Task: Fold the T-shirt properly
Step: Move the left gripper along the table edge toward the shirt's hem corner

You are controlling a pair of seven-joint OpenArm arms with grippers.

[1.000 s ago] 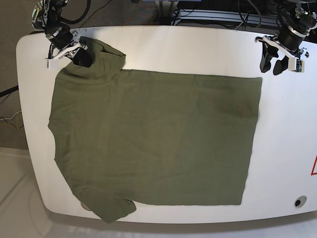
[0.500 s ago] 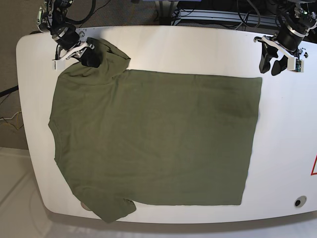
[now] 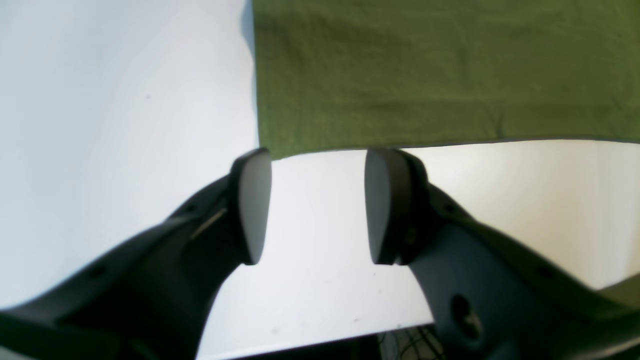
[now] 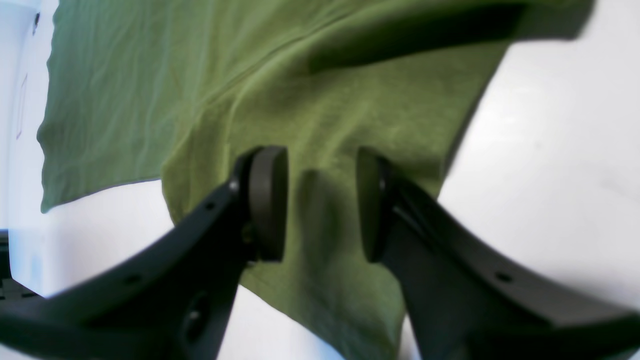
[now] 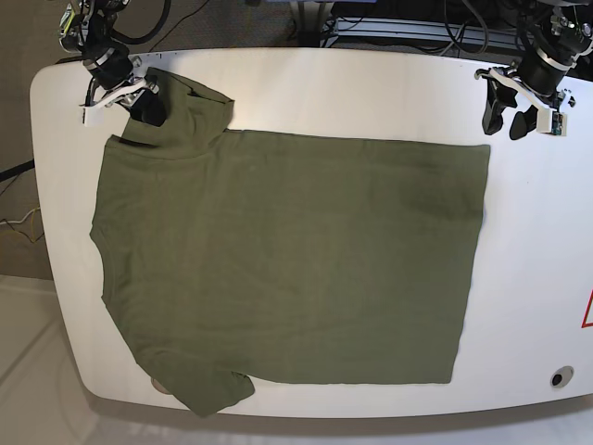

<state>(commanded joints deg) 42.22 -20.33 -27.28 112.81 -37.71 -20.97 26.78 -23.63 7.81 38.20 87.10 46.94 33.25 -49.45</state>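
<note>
The olive-green T-shirt [image 5: 287, 260] lies flat across the white table [image 5: 371, 83], collar end to the left and hem to the right. My right gripper [image 5: 130, 104] is at the far-left sleeve, which is bunched up beside it. In the right wrist view its jaws stand apart over the sleeve cloth [image 4: 150, 100], and nothing is pinched in the right gripper [image 4: 318, 160]. My left gripper [image 5: 505, 120] hovers open just behind the shirt's far-right hem corner. The left wrist view shows that corner [image 3: 425, 75] just beyond the left gripper [image 3: 317, 160], apart from it.
The near sleeve [image 5: 218, 394] reaches almost to the table's front edge. A round hole [image 5: 558, 378] sits at the front right corner and a red mark [image 5: 588, 311] at the right edge. Cables and racks run behind the table's back edge.
The right gripper and the bunched sleeve, which had shifted right half a second ago, are back to the left. The left gripper has barely moved.
</note>
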